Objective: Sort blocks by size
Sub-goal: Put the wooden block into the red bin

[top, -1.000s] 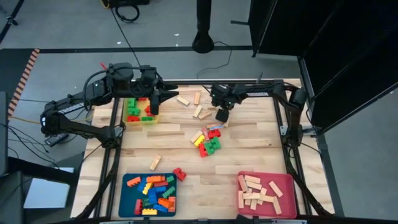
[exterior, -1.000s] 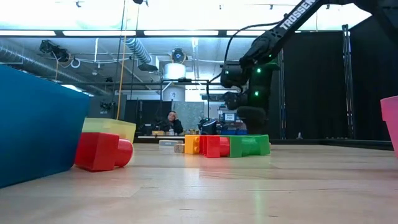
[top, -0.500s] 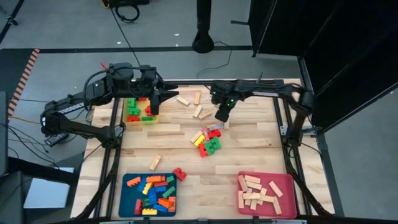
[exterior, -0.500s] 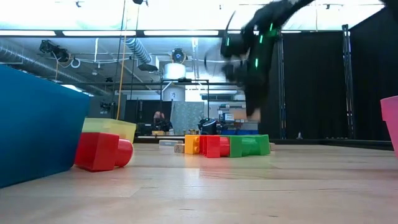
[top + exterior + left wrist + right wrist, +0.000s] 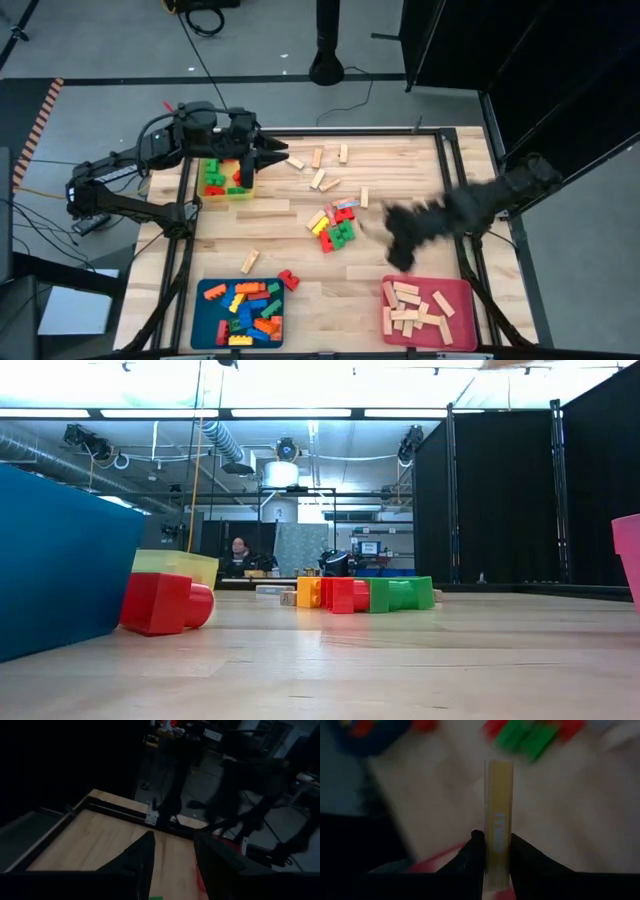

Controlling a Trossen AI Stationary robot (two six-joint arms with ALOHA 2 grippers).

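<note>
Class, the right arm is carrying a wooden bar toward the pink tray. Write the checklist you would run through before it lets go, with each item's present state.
1. Bar held: ok. The right gripper has its jaws shut on the wooden bar, which sticks out past them.
2. Gripper over the pink tray: not ok. In the high view the gripper sits just beyond the tray's far edge.
3. Arm settled: not ok. It shows as a smear, mid-swing.
4. Room in the tray: ok. Bars fill its left side; its right side shows bare pink.
5. Left gripper clear: ok. It hangs by the yellow tray, far off.
</note>
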